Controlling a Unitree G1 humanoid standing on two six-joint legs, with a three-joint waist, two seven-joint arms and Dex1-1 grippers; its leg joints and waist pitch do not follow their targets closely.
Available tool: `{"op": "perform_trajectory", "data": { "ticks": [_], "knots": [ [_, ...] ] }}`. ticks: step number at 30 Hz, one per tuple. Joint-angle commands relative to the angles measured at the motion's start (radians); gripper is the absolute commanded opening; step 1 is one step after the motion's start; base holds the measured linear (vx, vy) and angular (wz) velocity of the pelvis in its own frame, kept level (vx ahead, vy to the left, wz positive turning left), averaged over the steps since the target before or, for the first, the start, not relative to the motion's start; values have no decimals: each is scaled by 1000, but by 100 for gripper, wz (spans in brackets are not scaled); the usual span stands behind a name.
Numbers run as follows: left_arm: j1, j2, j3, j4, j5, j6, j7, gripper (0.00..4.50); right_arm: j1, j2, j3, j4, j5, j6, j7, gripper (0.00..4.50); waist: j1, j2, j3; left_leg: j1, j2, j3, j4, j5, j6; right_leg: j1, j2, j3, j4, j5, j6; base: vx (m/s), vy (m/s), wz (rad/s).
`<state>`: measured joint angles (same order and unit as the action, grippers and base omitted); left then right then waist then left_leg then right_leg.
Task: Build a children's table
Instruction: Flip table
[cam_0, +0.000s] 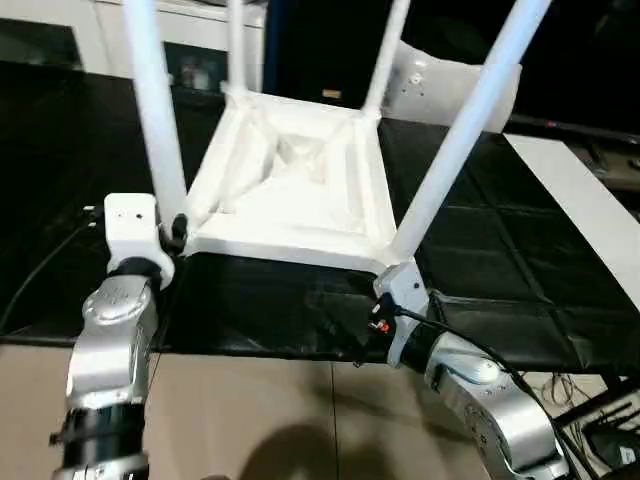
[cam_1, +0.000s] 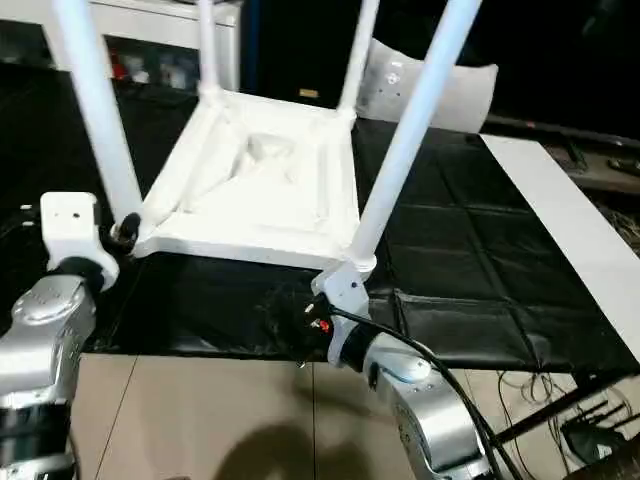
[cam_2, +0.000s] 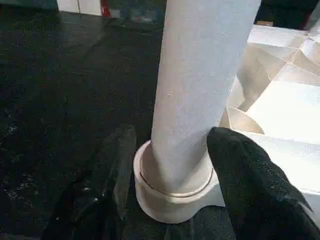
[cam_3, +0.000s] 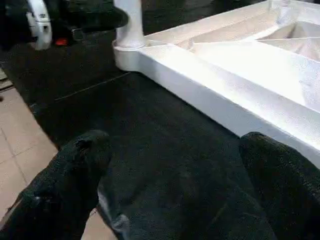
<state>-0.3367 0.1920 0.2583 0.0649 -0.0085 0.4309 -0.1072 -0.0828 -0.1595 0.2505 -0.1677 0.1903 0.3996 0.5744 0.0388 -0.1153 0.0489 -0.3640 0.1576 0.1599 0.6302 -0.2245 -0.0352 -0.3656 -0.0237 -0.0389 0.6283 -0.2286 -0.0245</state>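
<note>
The white table top (cam_0: 300, 190) lies upside down on the black mat, ribbed underside up. All four tapered white legs stand in its corner sockets. My left gripper (cam_2: 170, 165) is at the base of the near-left leg (cam_0: 155, 110), open, a black finger (cam_2: 117, 165) on each side of the socket; one finger touches the leg and the other stands a little off. My right gripper (cam_3: 170, 170) hovers open over the mat by the near-right corner, below the near-right leg (cam_0: 460, 130). Nothing lies between its fingers (cam_3: 75, 170).
The black quilted mat (cam_0: 500, 250) covers the work table, whose front edge drops to a tiled floor (cam_0: 280, 420). A grey-white curved panel stands behind the table top, and a white cabinet (cam_0: 190, 40) stands at the back left. Cables (cam_0: 590, 400) hang at the right.
</note>
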Motion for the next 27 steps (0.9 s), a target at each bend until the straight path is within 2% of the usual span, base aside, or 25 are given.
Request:
{"op": "perform_trajectory", "data": {
  "ticks": [1,4,6,8,10,11,12,15,19,20,22,23,24,25,27],
  "knots": [
    [-38,8,-9,53,-25,-29,-37,275,-21,-8,9,19,13,-15,22,450,0,20,-37,22,87,-37,-101,-189,-19,17,-132,65,-87,-170,-163,0,0,0],
    [-58,25,-16,91,-28,-71,-72,275,-36,-6,11,32,16,-21,29,450,-1,19,-37,17,89,-41,-105,-195,-29,20,-134,64,-87,-184,-150,0,0,0],
    [-72,45,-26,118,-27,-91,-102,275,-47,-10,14,47,11,-34,37,450,0,19,-39,19,89,-41,-104,-189,-32,17,-135,63,-84,-174,-150,0,0,0],
    [-80,56,-32,135,-27,-106,-115,275,-51,-11,15,53,9,-38,41,450,2,18,-41,17,91,-40,-104,-158,-27,20,-135,64,-79,-121,-156,0,0,0],
    [-99,74,-35,173,-41,-107,-142,275,-57,-14,15,62,3,-51,49,450,3,19,-44,21,89,-38,-102,-128,-24,19,-134,62,-74,-69,-165,0,0,0],
    [-108,78,-32,187,-46,-108,-145,287,-59,-13,14,65,5,-51,51,450,4,22,-45,20,90,-38,-102,-109,-22,21,-133,61,-72,-34,-175,0,0,0],
    [-123,90,-31,221,-49,-123,-160,304,-60,-16,13,68,9,-55,57,450,3,19,-45,19,89,-38,-102,-95,-16,23,-133,60,-70,-7,-181,0,0,0],
    [-151,117,-35,285,-52,-153,-203,322,-60,-25,18,69,20,-55,75,450,5,18,-46,18,90,-36,-102,-88,-10,28,-136,61,-67,5,-186,0,0,0],
    [-174,149,-41,346,-57,-183,-262,354,-56,-34,23,69,29,-57,94,450,7,18,-44,20,89,-34,-103,-90,-4,26,-137,61,-72,-7,-192,0,0,0],
    [-184,173,-48,374,-66,-197,-310,354,-54,-38,25,71,31,-64,105,450,7,23,-45,21,90,-35,-103,-96,-8,27,-138,61,-70,-10,-192,0,0,0],
    [-190,189,-53,391,-72,-205,-341,354,-53,-40,26,73,33,-68,112,450,6,22,-44,23,92,-36,-106,-108,-13,25,-137,61,-69,-19,-192,0,0,0],
    [-193,210,-58,404,-77,-207,-375,354,-51,-43,26,74,31,-72,114,450,7,26,-43,24,93,-37,-107,-112,-18,24,-138,60,-68,-18,-198,0,0,0],
    [-192,216,-58,404,-78,-206,-382,354,-50,-43,26,75,30,-73,113,450,6,24,-44,23,93,-36,-107,-112,-19,25,-138,60,-68,-14,-200,0,0,0],
    [-191,220,-58,403,-79,-205,-385,329,-49,-43,25,75,28,-72,110,450,6,26,-43,24,95,-36,-108,-114,-24,24,-139,60,-66,-7,-208,0,0,0],
    [-184,217,-57,396,-82,-206,-380,320,-49,-38,24,76,27,-67,102,450,7,27,-42,24,96,-35,-109,-125,-27,23,-139,59,-66,-10,-214,0,0,0]
  ]
}}
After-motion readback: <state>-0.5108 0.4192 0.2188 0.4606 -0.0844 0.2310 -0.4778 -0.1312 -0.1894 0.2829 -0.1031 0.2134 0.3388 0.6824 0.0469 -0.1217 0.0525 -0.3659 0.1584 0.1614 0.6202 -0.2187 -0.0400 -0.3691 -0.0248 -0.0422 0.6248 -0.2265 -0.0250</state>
